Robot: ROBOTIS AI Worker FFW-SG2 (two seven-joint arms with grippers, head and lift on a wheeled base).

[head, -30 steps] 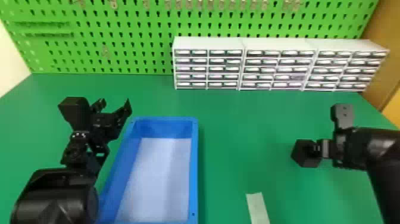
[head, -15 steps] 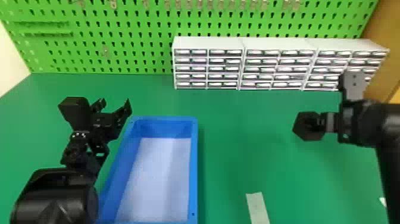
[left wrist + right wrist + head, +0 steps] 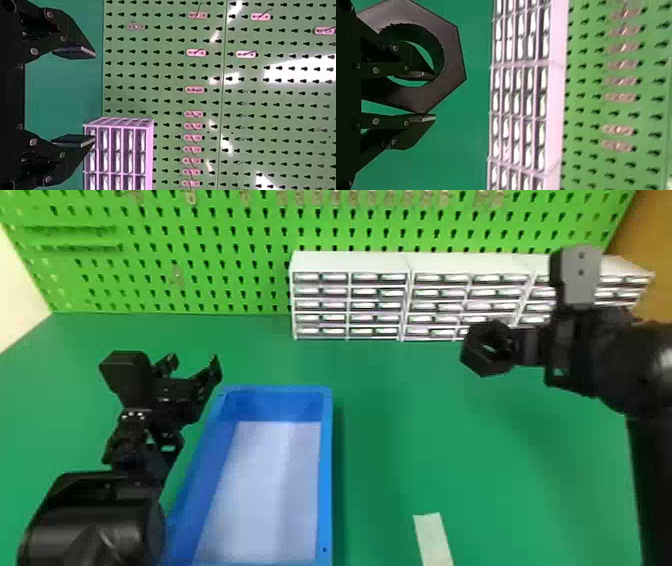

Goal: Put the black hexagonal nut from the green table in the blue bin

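The black hexagonal nut (image 3: pixel 474 358) is up off the green table (image 3: pixel 400 425), in front of the drawer units on the right. My right gripper (image 3: pixel 515 346) grips one side of its ring. In the right wrist view, one finger of the right gripper (image 3: pixel 433 96) passes through the hole of the nut (image 3: pixel 451 59) and the other lies against its outside. Left of centre on the table is the blue bin (image 3: pixel 326 470). Beside its far left corner stands my left gripper (image 3: pixel 194 365); in the left wrist view the left gripper (image 3: pixel 94 97) is open, its fingers wide apart.
White drawer units (image 3: pixel 350 262) line the back of the table, below a green pegboard (image 3: pixel 225 255). A pale strip (image 3: pixel 433 540) lies on the table right of the bin. The left forearm (image 3: pixel 95 525) runs along the bin's left side.
My right gripper has lifted the nut from low over the right of the table, up toward the drawer units and lately a little left. The left arm has kept still.
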